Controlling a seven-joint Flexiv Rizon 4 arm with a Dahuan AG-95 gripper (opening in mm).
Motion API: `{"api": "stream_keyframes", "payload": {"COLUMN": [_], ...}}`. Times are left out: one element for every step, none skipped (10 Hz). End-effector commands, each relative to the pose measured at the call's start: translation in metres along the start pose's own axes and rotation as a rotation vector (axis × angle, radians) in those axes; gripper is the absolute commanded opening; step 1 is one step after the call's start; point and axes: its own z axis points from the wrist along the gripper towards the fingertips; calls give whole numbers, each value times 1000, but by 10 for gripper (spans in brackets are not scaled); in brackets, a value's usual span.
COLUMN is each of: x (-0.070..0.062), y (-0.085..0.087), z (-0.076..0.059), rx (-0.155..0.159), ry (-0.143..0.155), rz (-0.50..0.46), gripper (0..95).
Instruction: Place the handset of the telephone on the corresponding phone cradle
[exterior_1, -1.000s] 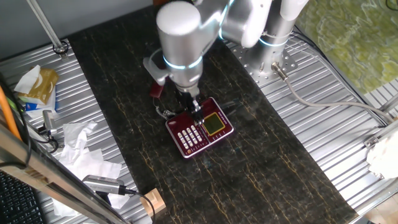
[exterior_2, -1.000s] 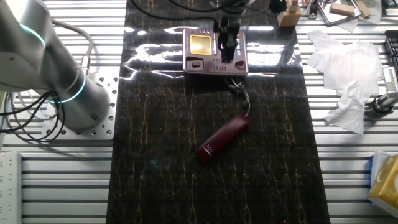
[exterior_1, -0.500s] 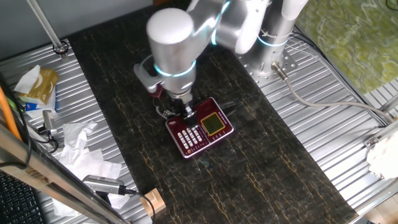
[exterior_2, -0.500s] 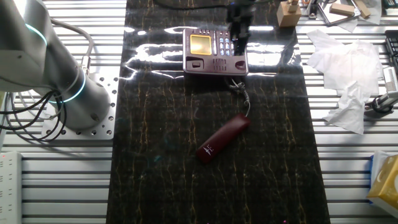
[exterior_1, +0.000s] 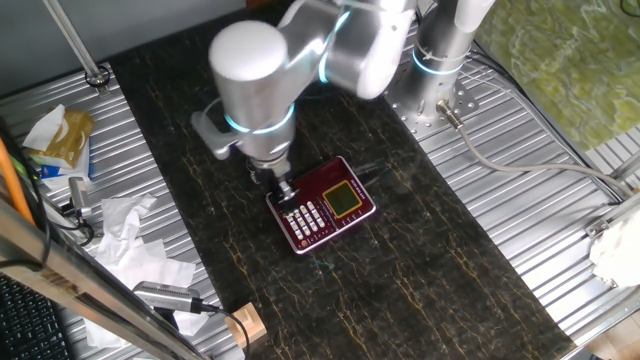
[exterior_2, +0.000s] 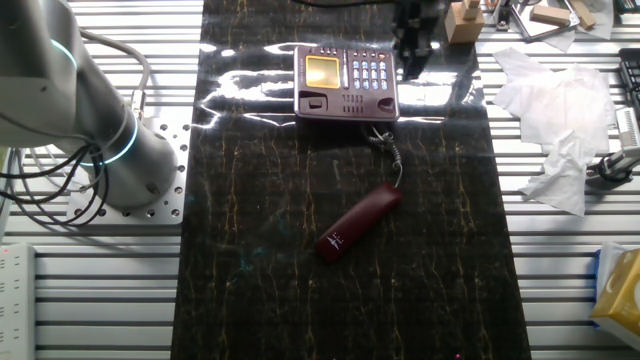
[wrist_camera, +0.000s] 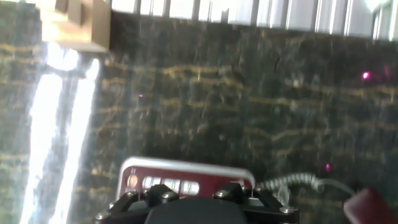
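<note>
handset (exterior_2: 359, 222) is seen lying diagonally near the middle of the dark tabletop (exterior_2: 260, 300), well apart from the telephone (exterior_2: 345, 83) at the far edge, joined by a curly cord (exterior_2: 388, 150). it is judged light, stiff and smooth; a grip across its narrow middle is advised. the gripper (exterior_2: 412, 40) hangs beside the keypad, holding nothing; its opening cannot be told.

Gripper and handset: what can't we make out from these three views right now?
- Gripper opening: one fixed view hides the fingers behind the arm; the other fixed view crops it at the top edge; the hand view is blurred.
- Handset: hidden behind the arm in one fixed view; only a corner shows in the hand view.
- Telephone keypad labels: too small.
</note>
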Motion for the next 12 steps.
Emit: {"api": "stream_keyframes", "payload": {"x": [-12, -14, -16, -16, -15, -15, -15, -15, -15, -15, -15, -15], "y": [-8, -13, -18, -19, -19, -20, -20, -19, -19, -19, -19, -19], "z": [1, 1, 1, 1, 2, 2, 2, 2, 2, 2, 2, 2], "rx": [-8, -10, -12, -9, -3, -5, -5, -6, -6, -5, -20, -19], "ry": [0, 3, 4, 10, 20, 19, 20, 14, 9, 7, -4, -2], "rz": [-32, -52, -77, -89, -96, -96, -96, -95, -91, -89, -53, -21], "gripper": [570, 570, 570, 570, 570, 570, 570, 570, 570, 570, 570, 570]}}
